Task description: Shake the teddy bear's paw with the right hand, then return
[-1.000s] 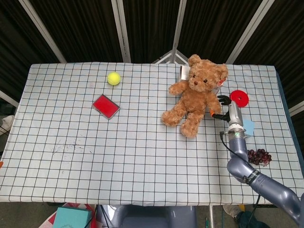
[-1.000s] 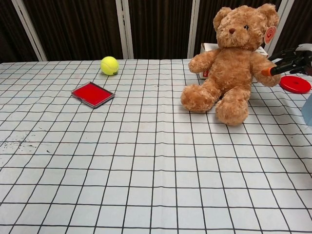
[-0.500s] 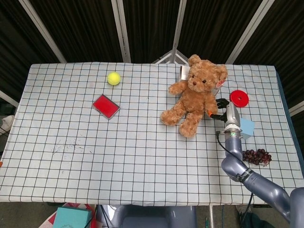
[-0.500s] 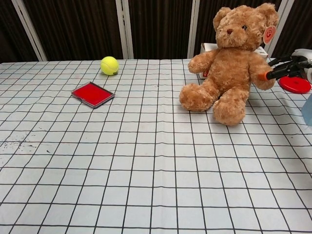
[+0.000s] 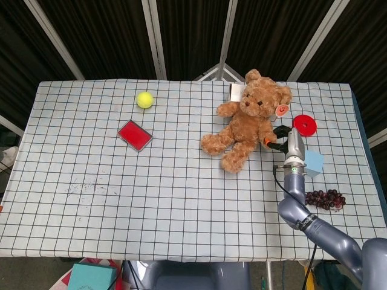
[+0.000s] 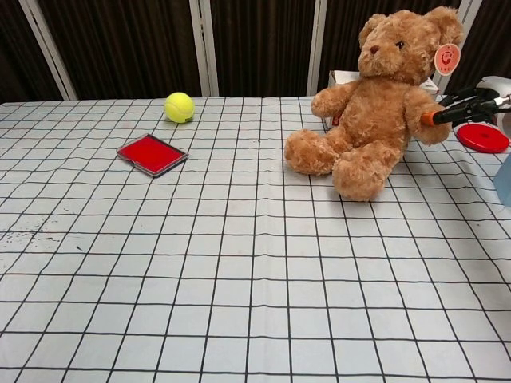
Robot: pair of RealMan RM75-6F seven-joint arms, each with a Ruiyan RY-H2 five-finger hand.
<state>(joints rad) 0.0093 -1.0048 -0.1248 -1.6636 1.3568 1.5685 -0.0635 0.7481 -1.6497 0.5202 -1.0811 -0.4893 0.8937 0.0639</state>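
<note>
Brown bear (image 5: 249,122): is being seated at 1 o'clock on the table (image 5: 181,199), tilted.
Right hand (image 5: 283,137): the bear's paw (image 6: 429,126) is being pinched by its fingers (image 6: 459,110).
Left hand: is not being shown.
Ball (image 5: 144,99): at 11 o'clock.
Red disc (image 5: 305,124): just beyond the hand.
</note>
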